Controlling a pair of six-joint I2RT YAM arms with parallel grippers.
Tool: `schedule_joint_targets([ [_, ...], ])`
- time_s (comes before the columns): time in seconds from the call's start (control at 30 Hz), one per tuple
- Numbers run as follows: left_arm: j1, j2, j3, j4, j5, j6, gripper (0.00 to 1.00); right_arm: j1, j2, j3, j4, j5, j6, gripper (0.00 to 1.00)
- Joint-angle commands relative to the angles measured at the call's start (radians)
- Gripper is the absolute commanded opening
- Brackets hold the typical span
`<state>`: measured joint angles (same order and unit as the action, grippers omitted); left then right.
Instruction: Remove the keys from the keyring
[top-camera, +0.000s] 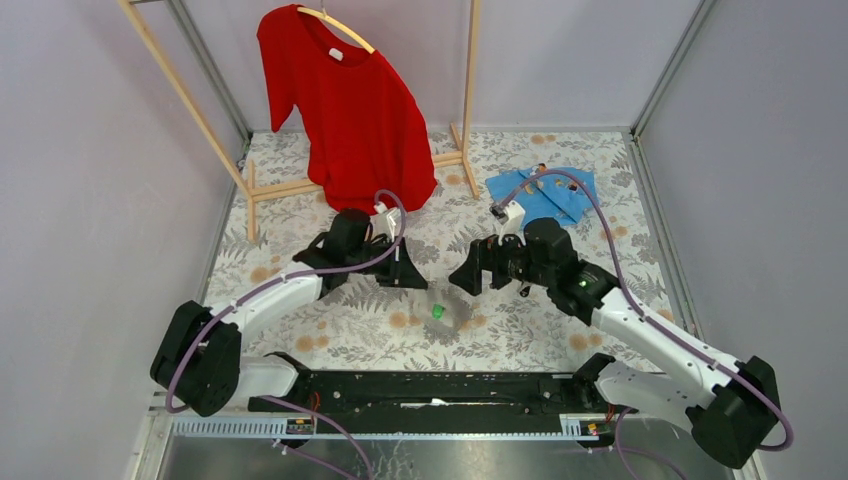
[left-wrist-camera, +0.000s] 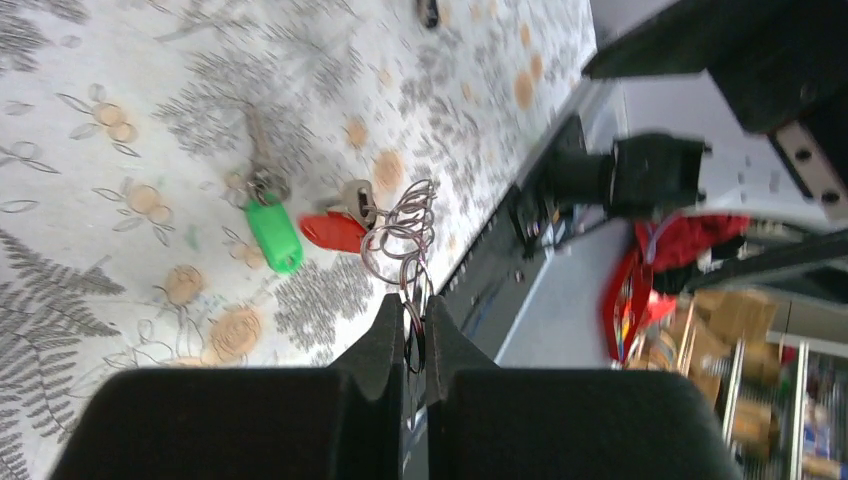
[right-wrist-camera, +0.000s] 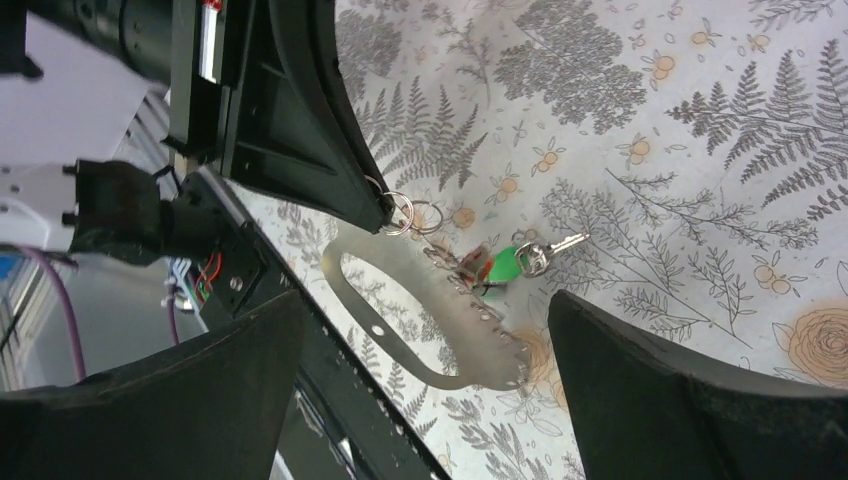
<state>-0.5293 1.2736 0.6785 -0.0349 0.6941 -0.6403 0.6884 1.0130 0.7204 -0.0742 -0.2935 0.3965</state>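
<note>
Grey walls enclose the fern-and-flower-patterned bench (top-camera: 370, 325), where a wooden clothes rack (top-camera: 290, 187) holding a red T-shirt (top-camera: 350, 110) stands at the back left. Near the centre the left fingers (left-wrist-camera: 385, 340) are pinched almost together on thin wire split rings (left-wrist-camera: 400, 235), with the flat oval keyring (right-wrist-camera: 480, 370), the green key (right-wrist-camera: 507, 265) and the red key (left-wrist-camera: 330, 230) just beside them. The right fingers (right-wrist-camera: 230, 390) are spread wide over the keyring, and a blue cloth (top-camera: 545, 195) lies back right.

A red shirt (top-camera: 350, 110) hangs on a wooden rack (top-camera: 285, 190), a blue cloth (top-camera: 550, 198) lies on the fern-print table (top-camera: 330, 330).
</note>
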Motion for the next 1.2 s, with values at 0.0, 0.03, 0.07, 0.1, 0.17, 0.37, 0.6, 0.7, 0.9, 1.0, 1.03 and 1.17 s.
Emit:
schedule_joint_targets([
  [0.0, 0.003, -0.004, 0.11, -0.242, 0.217, 0.246, 0.0, 0.005, -0.045, 0.063, -0.146, -0.115, -0.11, 0.98],
  [0.03, 0.003, -0.007, 0.118, -0.258, 0.234, 0.264, 0.0, 0.006, -0.042, 0.068, -0.167, -0.147, -0.121, 0.98],
  [0.07, 0.003, -0.011, 0.122, -0.266, 0.255, 0.277, 0.0, 0.005, -0.035, 0.069, -0.181, -0.185, -0.13, 0.98],
  [0.1, 0.003, -0.019, 0.125, -0.267, 0.277, 0.291, 0.0, 0.006, -0.029, 0.064, -0.186, -0.225, -0.131, 0.97],
  [0.17, 0.002, -0.034, 0.13, -0.267, 0.308, 0.303, 0.0, 0.006, -0.012, 0.048, -0.183, -0.31, -0.126, 0.95],
  [0.37, -0.007, -0.053, 0.154, -0.268, 0.364, 0.326, 0.0, 0.007, 0.026, -0.002, -0.136, -0.459, -0.086, 0.88],
  [0.6, -0.012, -0.041, 0.183, -0.246, 0.393, 0.318, 0.0, 0.035, 0.101, -0.031, -0.052, -0.526, -0.027, 0.76],
  [0.7, -0.012, -0.039, 0.187, -0.218, 0.404, 0.3, 0.0, 0.05, 0.121, -0.047, -0.008, -0.534, 0.006, 0.71],
  [0.9, -0.012, -0.032, 0.199, -0.192, 0.412, 0.283, 0.0, 0.056, 0.147, -0.07, 0.096, -0.567, 0.067, 0.58],
  [1.0, -0.012, -0.031, 0.196, -0.156, 0.41, 0.255, 0.0, 0.056, 0.167, -0.077, 0.151, -0.596, 0.106, 0.47],
  [1.03, -0.012, -0.033, 0.194, -0.138, 0.41, 0.24, 0.0, 0.056, 0.173, -0.077, 0.157, -0.601, 0.11, 0.45],
  [1.17, -0.012, -0.04, 0.187, -0.079, 0.402, 0.183, 0.0, 0.056, 0.187, -0.076, 0.177, -0.609, 0.137, 0.34],
])
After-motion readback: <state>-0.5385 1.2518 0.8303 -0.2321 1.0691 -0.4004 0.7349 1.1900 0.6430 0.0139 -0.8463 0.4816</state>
